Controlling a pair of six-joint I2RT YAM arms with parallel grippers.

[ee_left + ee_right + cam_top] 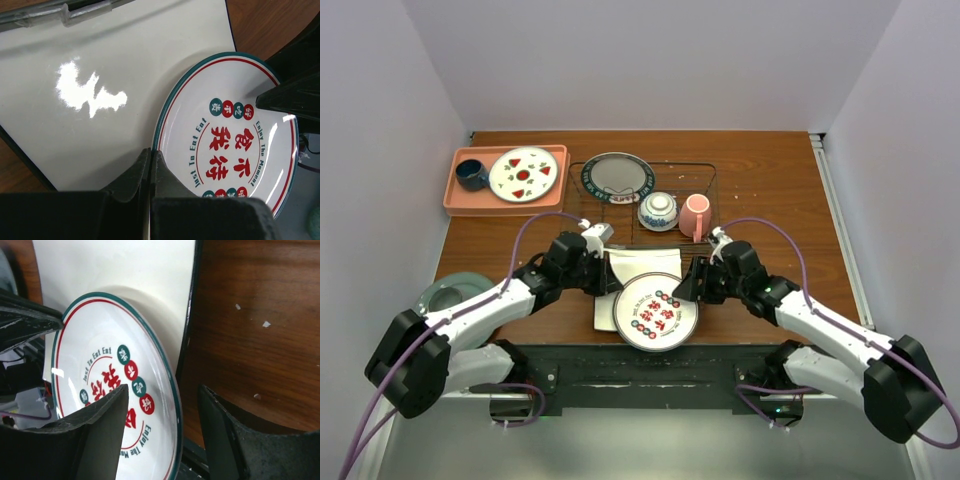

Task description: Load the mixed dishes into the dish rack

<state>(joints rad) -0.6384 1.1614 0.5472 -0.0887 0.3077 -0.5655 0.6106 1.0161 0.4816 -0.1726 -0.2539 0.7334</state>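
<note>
Red-lettered plate [658,310] at near desk edge, atop square plate [638,264]; left gripper [150,159] clamped on its rim; right gripper [162,396] open, straddling opposite rim.

Colours as I see them:
- table [770,200]: brown wood grain
- tray [455,205]: salmon pink
- cup [471,175]: dark blue
- tray plate [523,174]: white with red and green marks
- dish rack [712,190]: dark thin wire
- lettered plate [617,177]: white, dark-blue lettered rim
- bowl [658,211]: blue-and-white pattern
- mug [695,216]: pink
- square plate [100,100]: glossy white, dark edge line
- round plate [235,150]: white, teal-green rim, red ring, red characters, red and teal dots, dark lettering
- green plate [455,290]: pale green
- arms [485,305]: white and black
- cables [535,225]: purple
</note>
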